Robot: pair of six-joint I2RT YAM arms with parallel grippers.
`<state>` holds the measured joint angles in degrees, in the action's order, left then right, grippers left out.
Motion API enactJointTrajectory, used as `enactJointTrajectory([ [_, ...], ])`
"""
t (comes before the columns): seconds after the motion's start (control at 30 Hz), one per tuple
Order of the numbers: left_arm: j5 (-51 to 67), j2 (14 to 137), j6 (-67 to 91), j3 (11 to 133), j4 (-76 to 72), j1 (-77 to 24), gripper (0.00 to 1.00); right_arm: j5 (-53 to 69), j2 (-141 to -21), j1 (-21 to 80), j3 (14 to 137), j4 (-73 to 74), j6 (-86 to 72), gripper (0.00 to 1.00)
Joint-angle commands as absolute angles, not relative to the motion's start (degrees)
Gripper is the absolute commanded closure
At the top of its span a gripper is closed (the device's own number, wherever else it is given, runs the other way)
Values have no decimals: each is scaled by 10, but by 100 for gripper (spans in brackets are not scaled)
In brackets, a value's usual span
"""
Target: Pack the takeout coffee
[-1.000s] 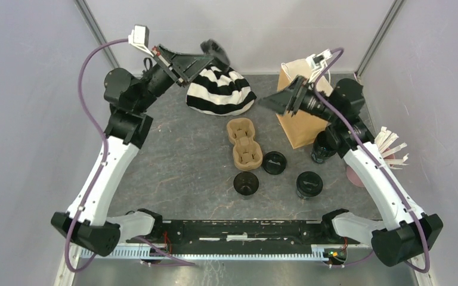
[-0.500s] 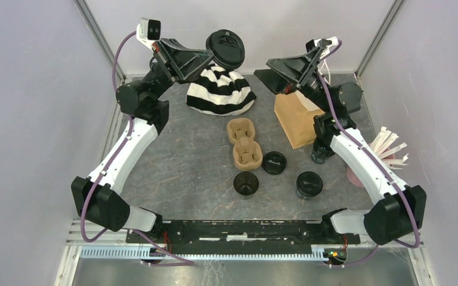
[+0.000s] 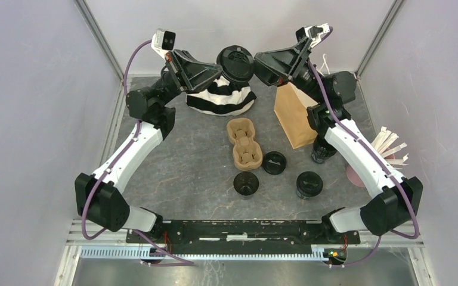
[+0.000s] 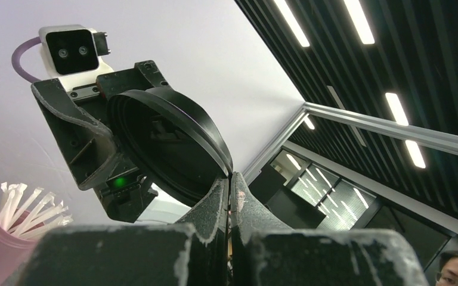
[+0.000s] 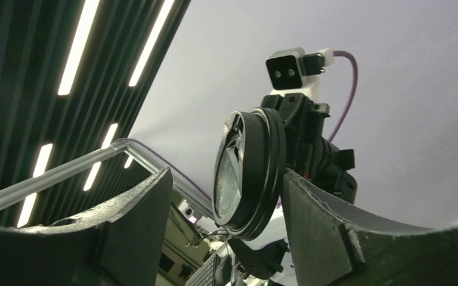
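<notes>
Lid [image 3: 235, 61] is pinched by its rim in left gripper [image 4: 229, 186] at top centre, flat faces flanked by parted right gripper [image 5: 226, 179].

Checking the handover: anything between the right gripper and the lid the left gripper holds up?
Nothing visible. The lid sits in mid-air between the open fingers of the right gripper, pinched at its rim by the left gripper.
</notes>
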<state>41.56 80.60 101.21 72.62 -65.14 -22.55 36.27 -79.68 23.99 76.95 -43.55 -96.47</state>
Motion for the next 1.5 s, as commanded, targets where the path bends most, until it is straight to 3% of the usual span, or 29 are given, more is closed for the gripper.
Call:
enactJointTrajectory([
  [0.0,432,800,1031,724,-685,-227,98,374,-784,247,767,-423,-944,32],
  [0.1,434,802,1032,721,-688,-226,98,379,-780,248,757,-420,-942,41],
  [0.3,433,804,1039,714,-701,-227,98,384,-774,248,749,-399,-924,44],
  [0.57,438,805,1048,720,-708,-226,98,412,-767,240,740,-397,-909,27],
  [0.77,447,781,990,710,-610,-226,98,419,-756,224,874,-13,-525,2],
  [0.83,453,767,949,711,-542,-226,98,408,-762,223,926,79,-429,2],
  [0.97,465,748,881,713,-439,-226,98,411,-770,223,979,114,-364,2],
  [1.47,476,739,849,724,-377,-226,98,349,-830,282,1088,235,-294,2],
])
